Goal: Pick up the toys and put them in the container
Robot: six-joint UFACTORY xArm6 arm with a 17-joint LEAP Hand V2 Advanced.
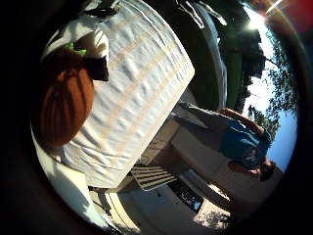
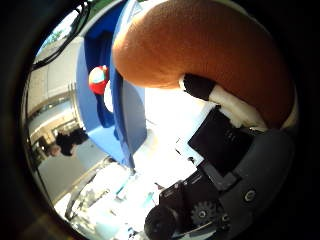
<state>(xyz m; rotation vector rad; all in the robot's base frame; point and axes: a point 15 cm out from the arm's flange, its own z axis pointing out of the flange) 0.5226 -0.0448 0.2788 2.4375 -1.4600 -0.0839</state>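
An orange-brown plush toy [image 2: 200, 50] fills much of the right thumb side palm view, close against the palm. My right hand [image 2: 225, 165] has black and white fingers [image 2: 215, 95] curled against it. The same toy [image 1: 67, 93] shows in the right little finger side palm view, over a striped white cloth [image 1: 137, 78], with a yellow-green bit [image 1: 86, 44] beside it. A blue container [image 2: 112, 90] stands beside the toy in the thumb side view, with a red, white and green toy [image 2: 98, 78] inside it.
The striped cloth covers a table whose edge [image 1: 147, 147] drops to a pale floor. A person [image 1: 240, 142] stands beyond the table. White slatted furniture [image 1: 152, 176] stands by the table's edge.
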